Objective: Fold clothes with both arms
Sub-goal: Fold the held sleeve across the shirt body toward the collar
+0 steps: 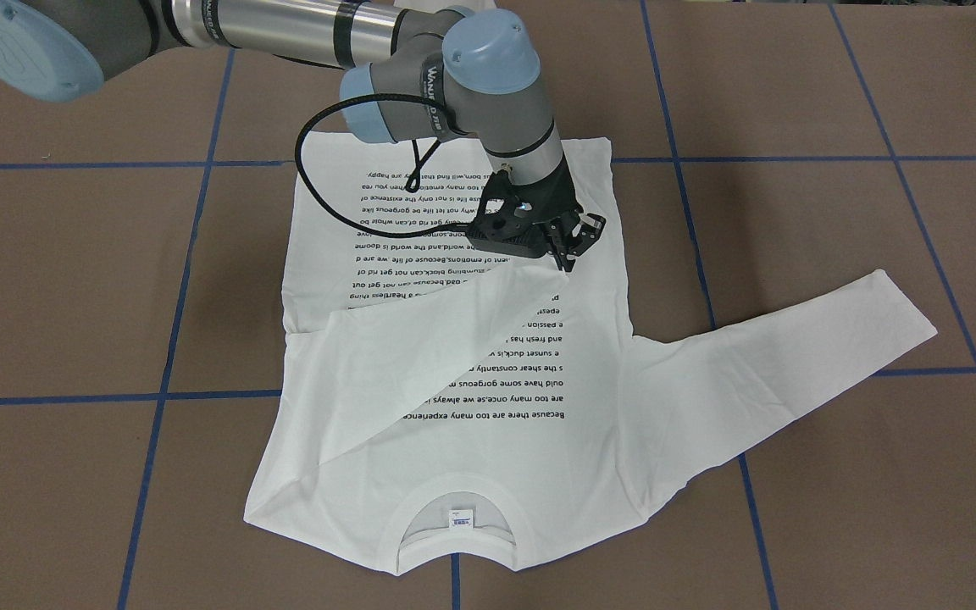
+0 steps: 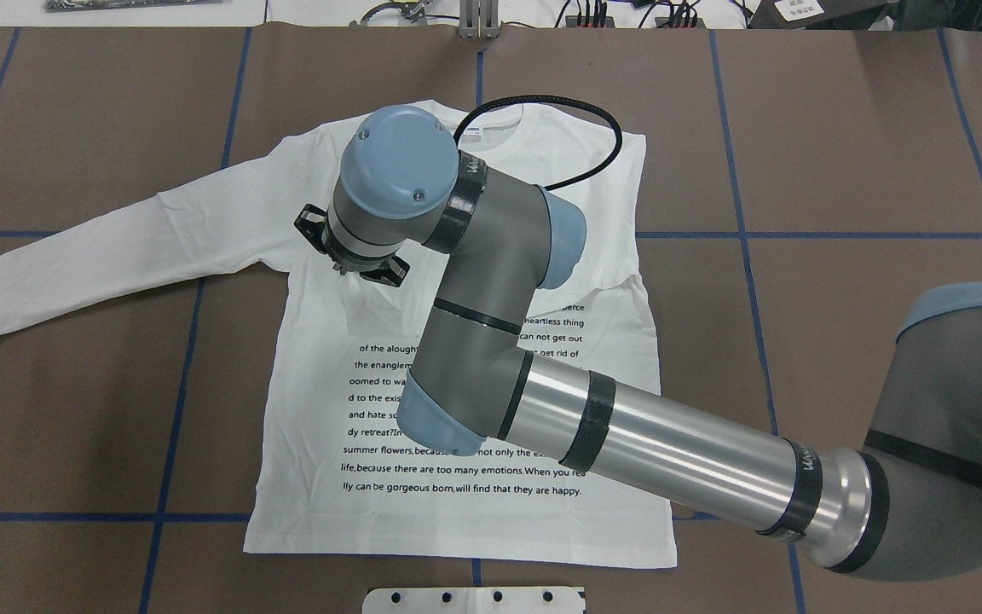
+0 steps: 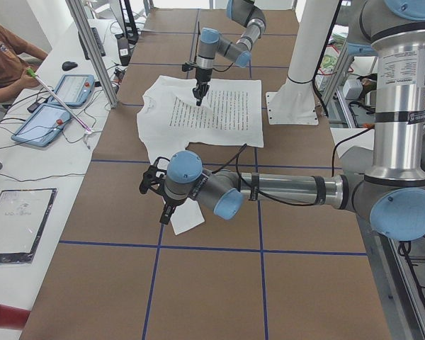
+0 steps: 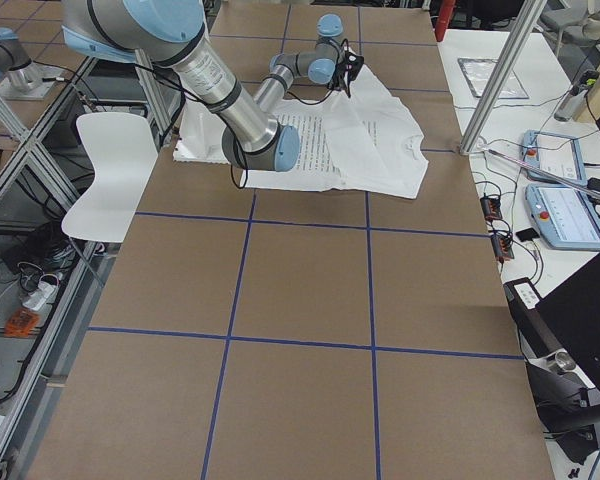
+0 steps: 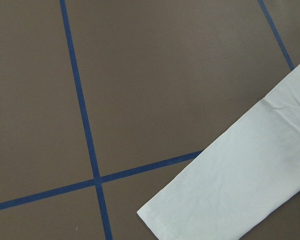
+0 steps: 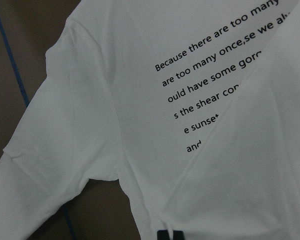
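The white long-sleeved T-shirt (image 1: pixel 488 462) lies flat, text side up, with its collar (image 1: pixel 454 500) on the side away from the robot. My right arm reaches across it. The right gripper (image 1: pixel 568 257) is shut on the cuff of one sleeve (image 1: pixel 420 364) and holds it folded diagonally over the chest, slightly lifted; its fingertips (image 6: pixel 162 235) show at the bottom of the right wrist view. The other sleeve (image 2: pixel 116 247) lies stretched out flat. My left gripper (image 3: pixel 163 211) hovers by that sleeve's cuff (image 5: pixel 240 190). It is open.
The table (image 2: pixel 840 128) is brown with a grid of blue tape lines. A white pedestal base (image 3: pixel 294 106) stands on the robot side. A white plate with holes (image 2: pixel 474 601) sits at the near edge. An operator's bench with tablets (image 3: pixel 57 106) runs along the far side.
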Robot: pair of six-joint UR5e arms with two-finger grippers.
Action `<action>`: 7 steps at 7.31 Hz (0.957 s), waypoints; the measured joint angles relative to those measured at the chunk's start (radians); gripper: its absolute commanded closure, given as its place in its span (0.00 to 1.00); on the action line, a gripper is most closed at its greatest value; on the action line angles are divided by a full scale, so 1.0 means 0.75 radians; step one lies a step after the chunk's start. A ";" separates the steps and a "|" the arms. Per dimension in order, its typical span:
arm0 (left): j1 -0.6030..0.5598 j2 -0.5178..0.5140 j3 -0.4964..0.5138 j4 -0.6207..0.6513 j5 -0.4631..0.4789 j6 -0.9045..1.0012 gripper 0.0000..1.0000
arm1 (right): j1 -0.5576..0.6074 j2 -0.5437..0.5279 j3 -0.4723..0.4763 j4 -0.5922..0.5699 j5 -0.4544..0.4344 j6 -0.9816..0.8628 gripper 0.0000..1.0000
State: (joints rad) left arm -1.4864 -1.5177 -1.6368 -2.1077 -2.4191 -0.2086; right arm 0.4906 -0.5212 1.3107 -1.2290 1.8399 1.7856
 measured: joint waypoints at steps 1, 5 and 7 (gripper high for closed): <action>0.000 0.000 -0.001 0.000 0.000 0.000 0.00 | -0.017 0.007 -0.012 0.006 -0.013 -0.001 1.00; 0.000 0.001 -0.003 -0.003 0.000 0.000 0.00 | -0.031 0.030 -0.150 0.195 -0.049 0.000 1.00; 0.000 0.001 -0.002 -0.004 0.000 0.001 0.00 | -0.030 0.086 -0.222 0.212 -0.067 0.004 1.00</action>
State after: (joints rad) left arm -1.4864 -1.5171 -1.6384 -2.1107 -2.4191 -0.2082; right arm 0.4684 -0.4570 1.1443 -1.0699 1.7899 1.7883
